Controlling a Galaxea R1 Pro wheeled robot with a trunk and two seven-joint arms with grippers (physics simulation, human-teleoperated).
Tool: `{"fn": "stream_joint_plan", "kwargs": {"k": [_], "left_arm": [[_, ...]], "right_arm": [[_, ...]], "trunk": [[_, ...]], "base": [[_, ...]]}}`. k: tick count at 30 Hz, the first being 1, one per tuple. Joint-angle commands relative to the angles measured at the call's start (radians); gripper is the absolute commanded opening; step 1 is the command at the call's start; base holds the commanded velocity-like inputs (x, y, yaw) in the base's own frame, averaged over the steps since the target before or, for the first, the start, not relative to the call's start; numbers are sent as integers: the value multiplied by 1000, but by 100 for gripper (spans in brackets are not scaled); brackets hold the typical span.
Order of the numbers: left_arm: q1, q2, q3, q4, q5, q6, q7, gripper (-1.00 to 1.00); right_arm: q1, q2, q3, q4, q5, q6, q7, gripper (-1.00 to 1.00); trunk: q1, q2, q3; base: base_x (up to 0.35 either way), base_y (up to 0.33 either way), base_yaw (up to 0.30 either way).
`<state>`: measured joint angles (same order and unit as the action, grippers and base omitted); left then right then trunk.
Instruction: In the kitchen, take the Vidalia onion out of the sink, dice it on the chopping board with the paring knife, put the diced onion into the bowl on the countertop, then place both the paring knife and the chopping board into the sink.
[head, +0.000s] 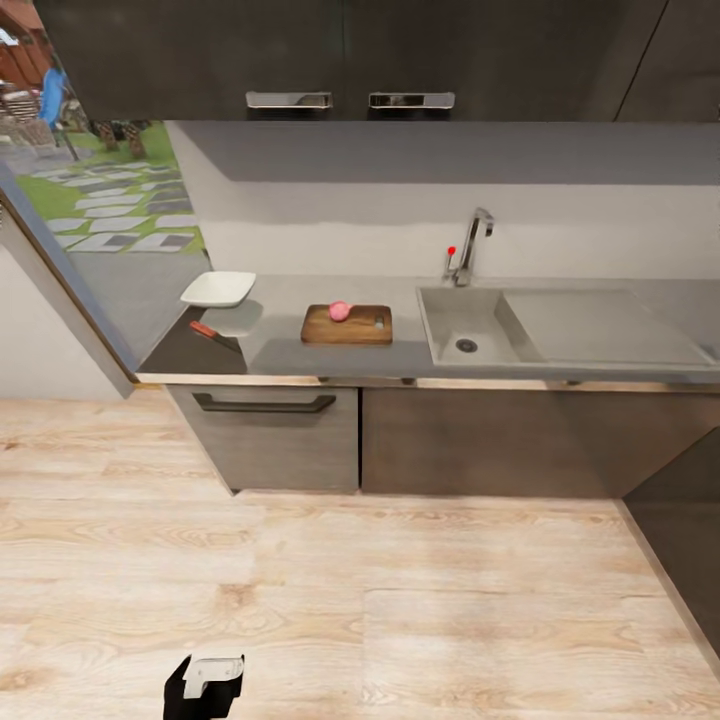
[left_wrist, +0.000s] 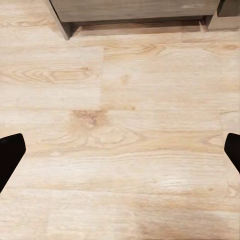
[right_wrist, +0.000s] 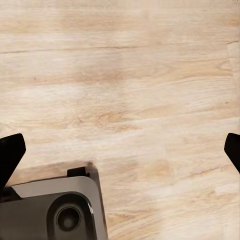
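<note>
The pinkish-red Vidalia onion rests on the wooden chopping board, which lies on the grey countertop left of the steel sink. The sink basin holds nothing but its drain. Further left the paring knife lies flat near the counter's front edge, and the white bowl stands behind it. I am a few steps back from the counter. My left gripper is open over the wooden floor. My right gripper is open too, with nothing between its dark fingertips.
A chrome faucet with a red-tipped lever stands behind the sink, whose drainboard runs right. Dark cabinets stand below the counter and more hang above. A dark unit juts out at the right. My base is near the right gripper.
</note>
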<state>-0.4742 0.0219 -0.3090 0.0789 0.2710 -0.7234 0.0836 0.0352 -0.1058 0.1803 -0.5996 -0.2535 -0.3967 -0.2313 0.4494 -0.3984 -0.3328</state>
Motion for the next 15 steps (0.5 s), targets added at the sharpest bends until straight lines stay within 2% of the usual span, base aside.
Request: {"fn": "stream_joint_plan", "kwargs": {"k": [1,7,12,15], "left_arm": [[-1,-1,-9,3,1,-5,6,100],[-1,-12,-9,4,1,-9,6,100],[33,-32,-9,4,1,-15,6,100],[55,-35,-9,4,0,-25,4,100]], "right_arm": [[0,-2,8,-2,-8,-2,-8,100],[0,-2,8,0,-8,-2,-9,100],[0,-2,6,0,-9,-3,-11,100],[0,-2,6,0,-9,-9,-12,100]], "trunk": [[1,-2,0],[1,-2,10],[1,-2,18],[1,-2,22]], "base": [[0,0,0],[0,0,0],[0,0,0],[0,0,0]]}}
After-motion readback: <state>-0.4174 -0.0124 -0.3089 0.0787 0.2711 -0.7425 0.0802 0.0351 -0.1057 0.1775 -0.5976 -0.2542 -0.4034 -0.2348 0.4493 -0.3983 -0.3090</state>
